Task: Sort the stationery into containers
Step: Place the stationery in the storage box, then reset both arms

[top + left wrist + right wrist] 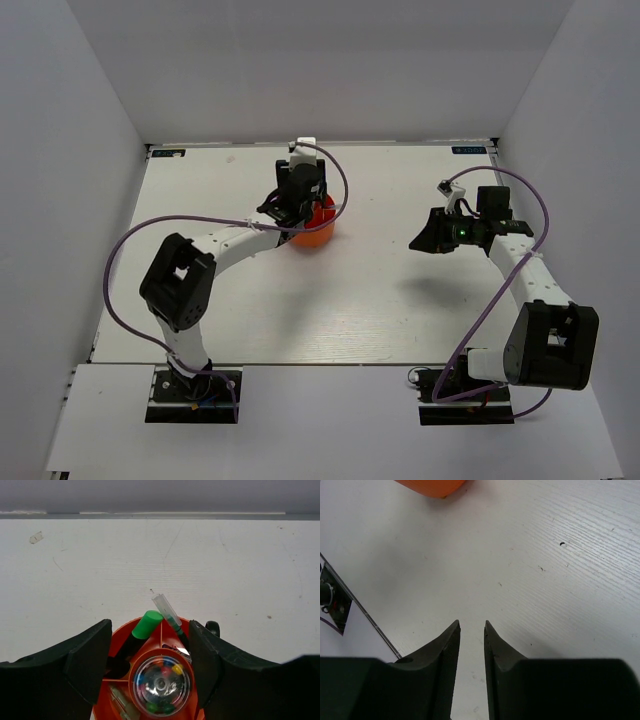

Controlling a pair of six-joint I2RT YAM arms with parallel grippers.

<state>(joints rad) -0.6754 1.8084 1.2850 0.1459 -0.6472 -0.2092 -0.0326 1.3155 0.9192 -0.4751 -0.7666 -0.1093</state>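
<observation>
- Broadly, the table [400, 300] is bare white board. Two small blue labels sit at its far corners, too small to read.
- The orange organiser [318, 232] stands left of centre towards the far edge. I judge it to be light, stiff, smooth plastic that would slide or tip under a careless nudge. The rim wall is the place to take hold of it.
- My left pincer [149, 630] hangs over the organiser, spread wide and gripping nothing.
- My right pincer [472, 627] hovers over bare table well apart from the organiser, parted by a narrow slit with nothing between.
- The green marker [146, 626] leans in a ring compartment. It looks rigid, light and a little slick, so I would pinch it mid-barrel.
- The thin clear pen [165, 606] slants out of the next compartment. It is slender, probably slippery and prone to roll, so it needs a square, gentle grip.
- A clear dome [161, 682] in the central cup shows small coloured bits. I can read no brand or writing anywhere.
</observation>
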